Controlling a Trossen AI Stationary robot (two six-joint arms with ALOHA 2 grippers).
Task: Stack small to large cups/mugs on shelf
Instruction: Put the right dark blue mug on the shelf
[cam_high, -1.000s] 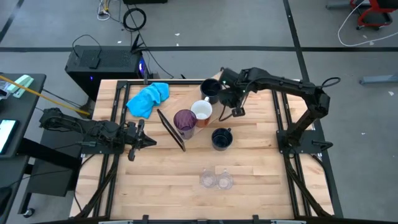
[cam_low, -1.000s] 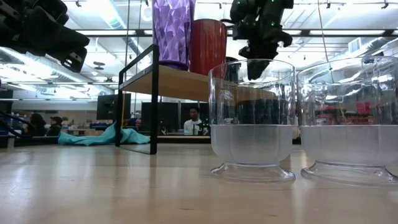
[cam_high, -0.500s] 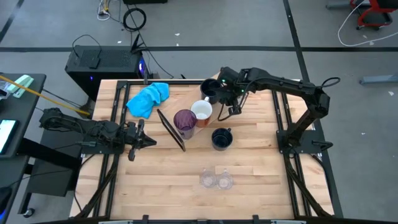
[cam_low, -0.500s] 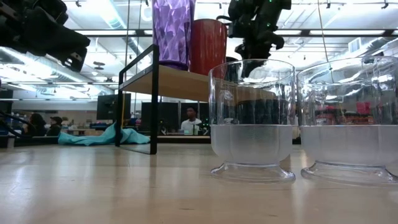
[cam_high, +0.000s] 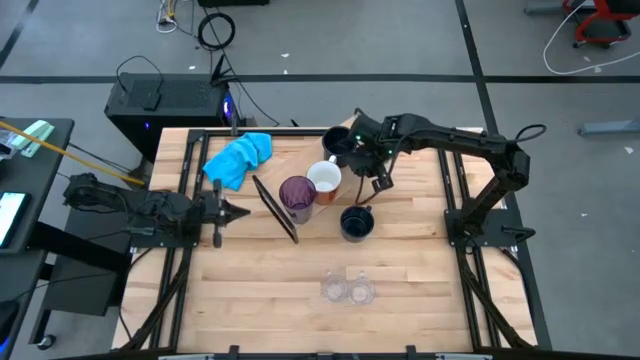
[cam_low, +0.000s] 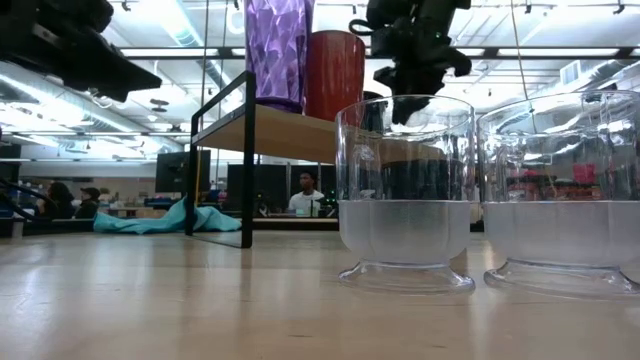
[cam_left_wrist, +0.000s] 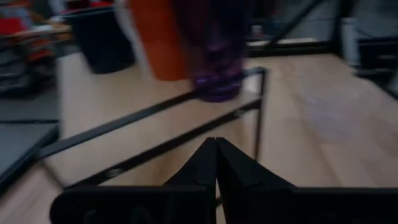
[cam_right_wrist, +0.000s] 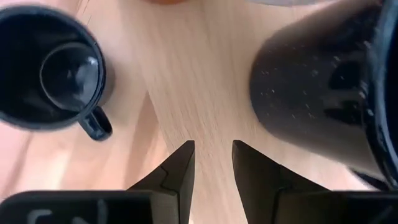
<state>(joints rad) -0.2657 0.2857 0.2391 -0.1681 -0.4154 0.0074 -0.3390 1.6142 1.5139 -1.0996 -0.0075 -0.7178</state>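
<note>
The purple tumbler and white mug stand on the shelf. The left gripper, jaws pressed together, waits nearby. The right gripper, jaws apart and apparently empty, hovers between two navy mugs.

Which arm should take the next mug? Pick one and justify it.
Right. The right gripper hangs open and empty between the two navy mugs, right above them. The left gripper is shut, off beyond the shelf, far from any mug.
</note>
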